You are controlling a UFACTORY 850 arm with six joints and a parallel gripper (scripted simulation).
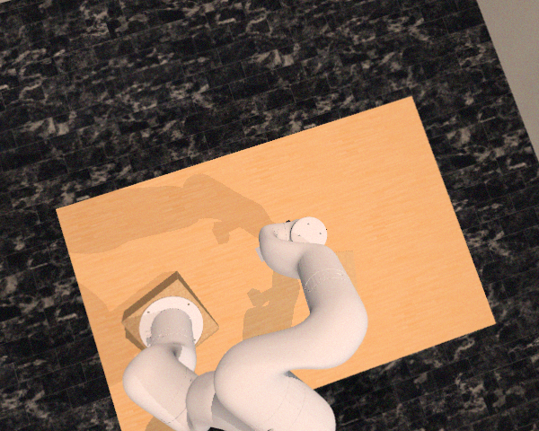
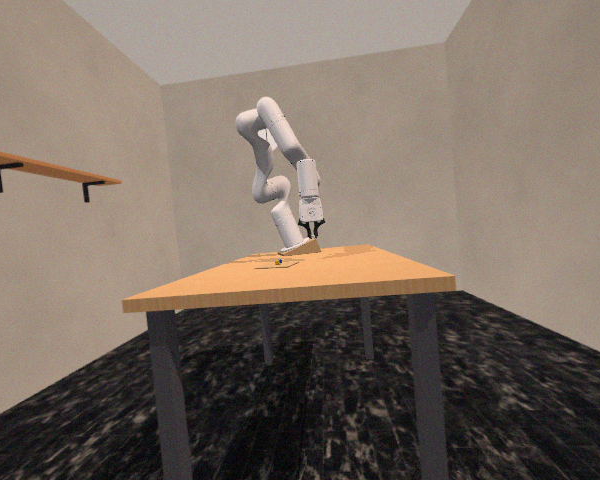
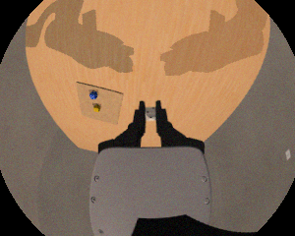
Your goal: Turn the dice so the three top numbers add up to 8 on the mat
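My gripper (image 2: 312, 236) (image 3: 150, 107) is shut on a greyish-white die (image 3: 150, 113) with dark pips, held between the fingertips above the table and to the right of the mat in the wrist view. The thin wood-coloured mat (image 3: 109, 105) (image 2: 289, 265) (image 1: 348, 267) lies flat on the table, mostly hidden by the arm in the top view. A blue die (image 3: 93, 94) (image 2: 280, 261) and a yellow die (image 3: 96, 107) (image 2: 277, 262) stand near each other on the mat, toward its left side in the wrist view. Their top numbers are too small to read.
The arm's base stands on a wooden wedge block (image 1: 207, 327) (image 2: 312, 246) on the table (image 1: 400, 185) (image 2: 341, 271). The arm reaches over the table and casts shadows on it. A wall shelf (image 2: 47, 167) is on the left, away from the table.
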